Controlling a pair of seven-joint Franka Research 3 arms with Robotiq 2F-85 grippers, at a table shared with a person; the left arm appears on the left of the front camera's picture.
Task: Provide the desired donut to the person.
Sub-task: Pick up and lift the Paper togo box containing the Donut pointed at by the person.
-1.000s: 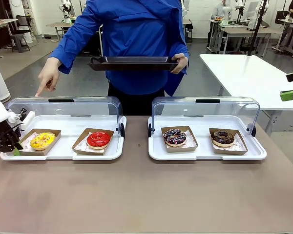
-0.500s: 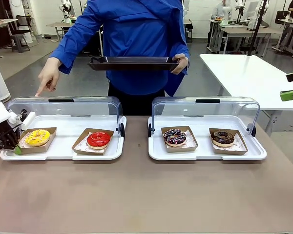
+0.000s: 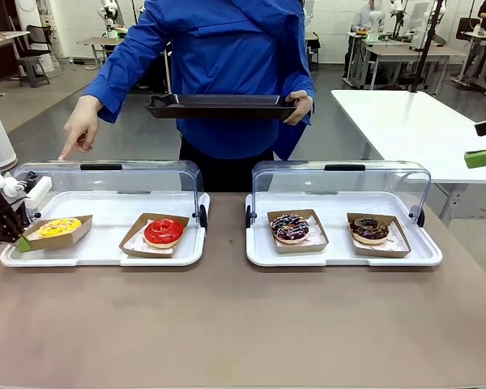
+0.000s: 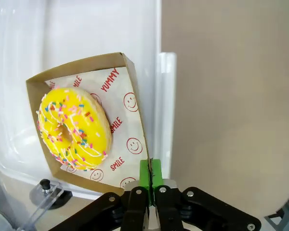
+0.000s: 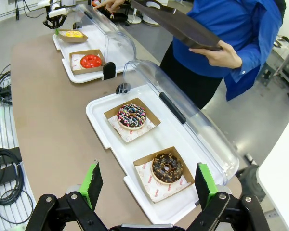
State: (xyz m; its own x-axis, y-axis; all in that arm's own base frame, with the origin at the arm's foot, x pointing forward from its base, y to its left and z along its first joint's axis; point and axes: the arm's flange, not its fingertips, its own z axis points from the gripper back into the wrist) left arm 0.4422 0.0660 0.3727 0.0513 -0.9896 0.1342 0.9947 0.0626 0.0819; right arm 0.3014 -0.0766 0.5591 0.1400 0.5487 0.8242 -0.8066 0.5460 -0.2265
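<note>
Broadly, the surface (image 3: 227, 324) spreads out beside my left gripper (image 4: 150, 175). The person (image 3: 219, 73) stands well beyond it at the far edge. One hand (image 3: 79, 130) points at the clear lid (image 3: 146, 174) just past the gripper, and the other holds a dark serving tray (image 3: 219, 106) higher and farther off. The white tray (image 3: 105, 258) lies under the gripper. My left gripper is clamped on one rim of the cardboard tray (image 4: 130, 82), pads pressed together on the thin wall. The yellow donut (image 4: 74, 127) sits in it just ahead. My right gripper (image 5: 148, 168) hangs spread wide, holding nothing.

I judge the grip to be the weak point. A single pinch on thin card lets the cardboard tray sag or twist. It hangs tilted in the front view, so a quick swing could slide the donut out.

The lid's raised edge and the pointing hand stand over the straight way across, and the white tray's lip is just beside the gripper. Open room lies upward and back over the bare surface, then round toward the dark serving tray.
</note>
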